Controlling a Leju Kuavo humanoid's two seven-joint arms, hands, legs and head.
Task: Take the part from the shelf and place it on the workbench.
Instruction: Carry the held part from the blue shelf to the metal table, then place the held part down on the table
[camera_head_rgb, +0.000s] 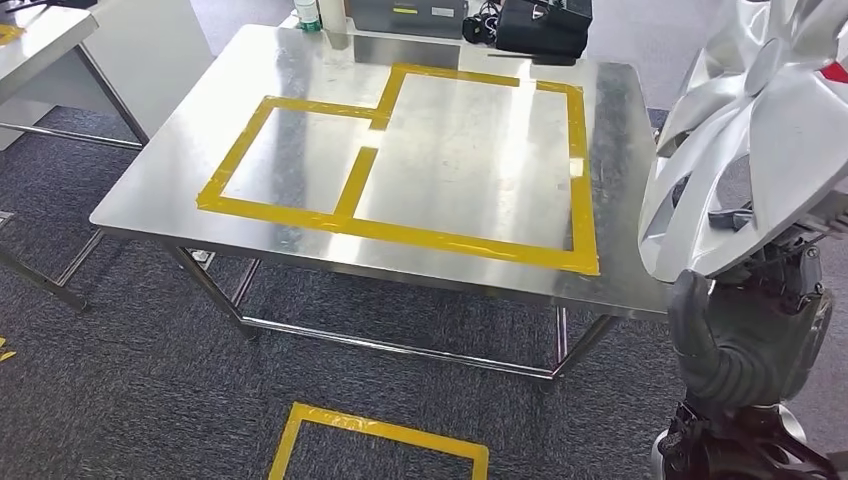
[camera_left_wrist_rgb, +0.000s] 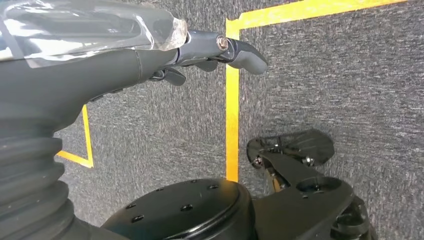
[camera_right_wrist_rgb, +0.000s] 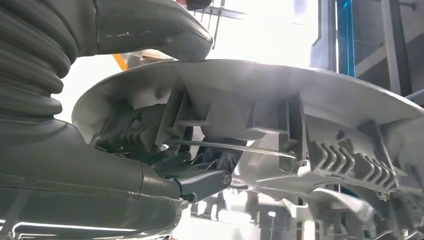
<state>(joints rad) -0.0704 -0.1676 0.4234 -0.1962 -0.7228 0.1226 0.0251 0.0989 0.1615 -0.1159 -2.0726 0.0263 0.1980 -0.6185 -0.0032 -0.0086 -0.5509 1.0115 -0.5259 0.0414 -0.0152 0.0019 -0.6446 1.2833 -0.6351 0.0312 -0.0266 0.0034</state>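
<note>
**Silver wheel cover held in the right hand beside the steel surface**

The part is a silver plastic wheel cover (camera_head_rgb: 745, 130) with curved spokes and open slots between them, glossy on its face. In the head view it stands tilted at the right edge of the picture, raised above the right hand (camera_head_rgb: 745, 335) and off to the right of the stainless steel surface (camera_head_rgb: 160, 180), not resting on it. Its lower rim sits in the hand, with the thick grey thumb (camera_head_rgb: 692, 325) rising along the near side.

The right wrist view shows the cover's back, which the head view hides: a grey unpainted underside with moulded ribs, clip tabs and a thin metal retaining ring (camera_right_wrist_rgb: 230, 146) running across. There the thumb (camera_right_wrist_rgb: 150, 27) presses on the rim's outer face while the dark fingers (camera_right_wrist_rgb: 200, 182) reach under the rim, so the fingers pinch the cover's edge.

The head view shows the surface's yellow tape rectangles (camera_head_rgb: 400, 230), one small and one large, side by side, and another yellow tape outline (camera_head_rgb: 380, 432) on the grey carpet below.

The left wrist view shows the left hand (camera_left_wrist_rgb: 150, 65) over the carpet, its dark fingers (camera_left_wrist_rgb: 235, 50) stretched out and holding nothing, beside yellow floor tape (camera_left_wrist_rgb: 231, 115).
</note>
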